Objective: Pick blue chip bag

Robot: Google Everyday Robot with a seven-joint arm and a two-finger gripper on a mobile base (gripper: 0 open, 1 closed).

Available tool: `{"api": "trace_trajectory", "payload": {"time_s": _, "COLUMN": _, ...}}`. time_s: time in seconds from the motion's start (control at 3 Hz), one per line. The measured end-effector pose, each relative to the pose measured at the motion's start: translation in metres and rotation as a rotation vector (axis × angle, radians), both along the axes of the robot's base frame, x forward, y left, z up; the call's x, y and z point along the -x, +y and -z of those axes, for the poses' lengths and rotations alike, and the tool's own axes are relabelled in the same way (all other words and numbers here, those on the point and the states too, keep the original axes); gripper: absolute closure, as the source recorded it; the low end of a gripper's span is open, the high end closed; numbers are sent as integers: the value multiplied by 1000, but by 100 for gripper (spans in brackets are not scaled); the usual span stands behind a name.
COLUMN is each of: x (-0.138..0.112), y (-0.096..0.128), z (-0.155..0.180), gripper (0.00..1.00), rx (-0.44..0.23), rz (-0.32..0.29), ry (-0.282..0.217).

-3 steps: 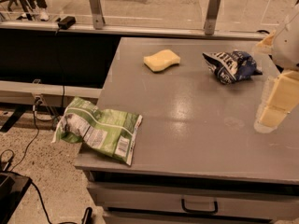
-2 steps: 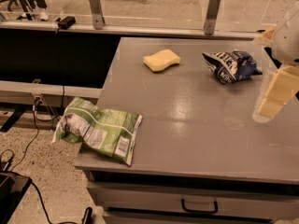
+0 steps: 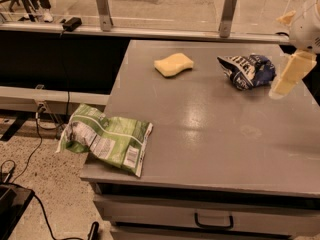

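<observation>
The blue chip bag (image 3: 247, 70) is small, crumpled and dark blue with white lettering. It lies on the grey table (image 3: 215, 134) at the far right. My gripper (image 3: 277, 57) comes in from the right edge of the view, just right of the bag and a little above the table. It is open and holds nothing. One cream finger (image 3: 291, 74) hangs down beside the bag's right end. Only a sliver of the other finger (image 3: 286, 18) shows higher up.
A yellow sponge (image 3: 173, 64) lies at the far middle of the table. A larger green-and-white bag (image 3: 106, 138) hangs over the table's near left corner. A glass rail with posts (image 3: 227, 8) runs behind the table. A drawer handle (image 3: 214, 220) is below the front edge.
My gripper has moved farther back along the table's right side and now sits level with the blue chip bag. The bags and the sponge have not moved.
</observation>
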State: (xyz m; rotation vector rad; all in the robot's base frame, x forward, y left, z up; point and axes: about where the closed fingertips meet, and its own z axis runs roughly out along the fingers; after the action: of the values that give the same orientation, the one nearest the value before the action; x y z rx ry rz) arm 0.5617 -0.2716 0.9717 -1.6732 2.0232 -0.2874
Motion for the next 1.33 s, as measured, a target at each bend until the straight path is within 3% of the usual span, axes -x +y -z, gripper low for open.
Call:
{"api": "trace_trajectory", "payload": {"time_s": 0.33, "x": -42, "y": -12, "z": 12, "gripper": 0, "rx": 3, "rz": -20, "ry": -5}}
{"api": "trace_trajectory", "payload": {"time_s": 1.0, "x": -98, "y": -12, "z": 62, "gripper": 0, "rx": -17, "rz": -70, "ry": 63}}
{"api": "trace_trajectory", "payload": {"time_s": 1.33, "x": -107, "y": -9, "z": 88, "gripper": 17, "rx": -41, "rz": -83, "ry": 105}}
